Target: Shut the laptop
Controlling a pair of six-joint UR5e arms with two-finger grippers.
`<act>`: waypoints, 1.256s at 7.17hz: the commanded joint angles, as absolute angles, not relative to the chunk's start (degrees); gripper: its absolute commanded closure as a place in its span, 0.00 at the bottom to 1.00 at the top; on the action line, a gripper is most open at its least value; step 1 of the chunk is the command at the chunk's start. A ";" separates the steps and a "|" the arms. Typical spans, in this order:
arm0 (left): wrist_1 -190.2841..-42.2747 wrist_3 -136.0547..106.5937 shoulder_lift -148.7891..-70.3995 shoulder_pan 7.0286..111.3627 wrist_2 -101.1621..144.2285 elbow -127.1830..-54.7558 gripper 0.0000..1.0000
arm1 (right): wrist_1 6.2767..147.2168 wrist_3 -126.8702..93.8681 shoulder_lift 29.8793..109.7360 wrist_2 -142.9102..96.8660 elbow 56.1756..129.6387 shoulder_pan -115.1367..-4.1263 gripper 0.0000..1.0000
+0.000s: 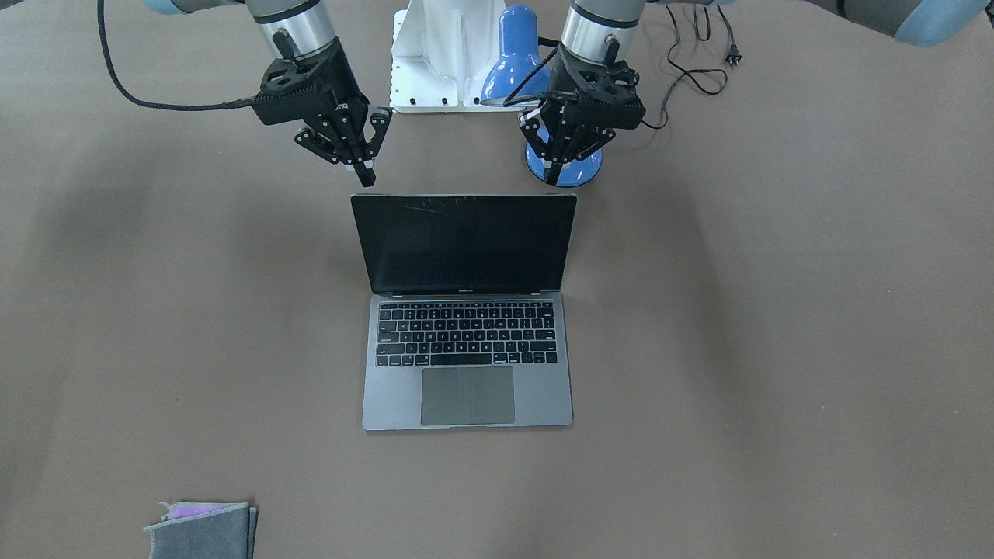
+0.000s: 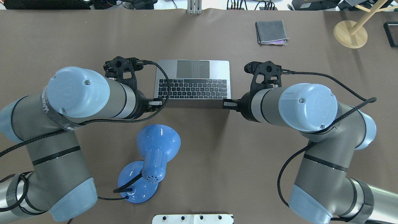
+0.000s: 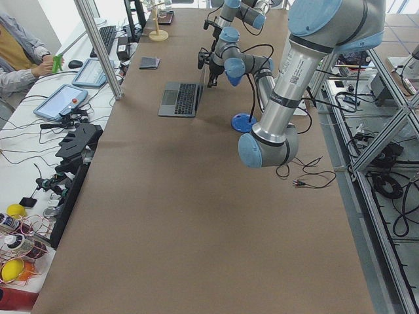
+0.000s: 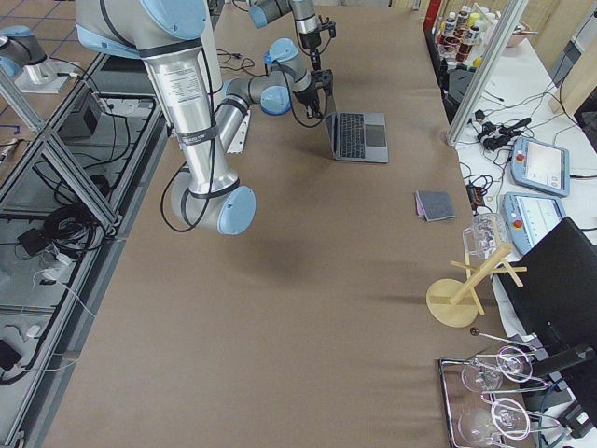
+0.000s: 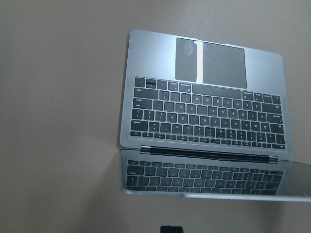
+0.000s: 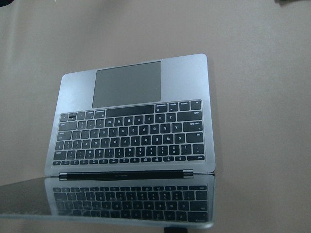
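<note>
The space-grey laptop (image 1: 466, 388) stands open mid-table, its black screen (image 1: 464, 242) upright and facing away from the robot. It also shows in the overhead view (image 2: 192, 84), the left wrist view (image 5: 204, 97) and the right wrist view (image 6: 131, 126). My left gripper (image 1: 553, 177) hangs shut and empty just behind the lid's top corner on the lamp side. My right gripper (image 1: 365, 177) hangs shut and empty just behind the other top corner. Neither touches the lid. In the overhead view both grippers are partly hidden under the wrists.
A blue desk lamp (image 2: 158, 143) stands behind the laptop beside my left gripper, its base (image 1: 578, 172) close to the fingers. A folded grey cloth (image 2: 271, 32) lies at the far side. A wooden stand (image 2: 349, 34) is far right. A power cord (image 1: 699, 78) trails near the base.
</note>
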State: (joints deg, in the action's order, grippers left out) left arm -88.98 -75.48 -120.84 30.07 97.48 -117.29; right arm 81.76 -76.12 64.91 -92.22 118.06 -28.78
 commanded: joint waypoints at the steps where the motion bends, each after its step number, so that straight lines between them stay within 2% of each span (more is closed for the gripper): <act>1: -89.12 -73.40 -121.55 31.28 97.47 -116.20 1.00 | 81.74 -76.03 63.46 -93.33 116.28 -30.75 1.00; 3: -93.14 -72.95 -122.17 34.17 97.56 -111.99 1.00 | 81.82 -76.03 61.45 -93.95 114.27 -33.03 1.00; 4: -94.12 -71.03 -123.39 36.02 97.65 -109.36 1.00 | 81.57 -76.03 59.43 -95.09 110.69 -34.53 1.00; 7: -102.26 -70.40 -127.52 39.71 98.00 -97.34 1.00 | 81.48 -74.28 51.70 -99.13 98.31 -40.15 1.00; 9: -104.50 -67.95 -132.60 41.22 98.09 -87.24 1.00 | 77.91 -74.09 45.03 -102.64 85.32 -42.70 1.00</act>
State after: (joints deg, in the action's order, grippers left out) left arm -103.09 -69.34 -129.62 40.35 97.99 -93.30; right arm 80.57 -74.32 48.70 -100.76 93.04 -41.15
